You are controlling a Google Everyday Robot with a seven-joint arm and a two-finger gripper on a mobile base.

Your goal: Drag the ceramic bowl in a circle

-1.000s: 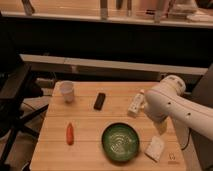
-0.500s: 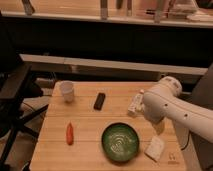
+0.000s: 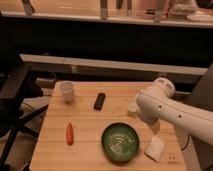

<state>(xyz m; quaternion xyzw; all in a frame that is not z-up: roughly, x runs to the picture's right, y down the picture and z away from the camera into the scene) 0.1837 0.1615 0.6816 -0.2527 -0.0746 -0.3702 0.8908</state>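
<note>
- Tabletop (image 3: 50, 150): light wood planks, carrying every item listed below.
- White cup (image 3: 66, 91): upright, near the far left corner.
- Orange-red elongated item (image 3: 70, 133): lies flat on the left side, nearer the front edge than the cup.
- Black rectangular device (image 3: 100, 101): lies flat, right of the cup and beyond the bowl.
- Ceramic bowl (image 3: 121, 142): dark green with pale swirl marks inside, at front centre, apart from all other items.
- Hand (image 3: 133, 108): spread wide and holding nothing, beyond the bowl's right rim, clear of the bowl.
- White robot arm (image 3: 172, 114): enters from the right, above the tabletop.
- White flat item (image 3: 155, 148): lies just right of the bowl.
</note>
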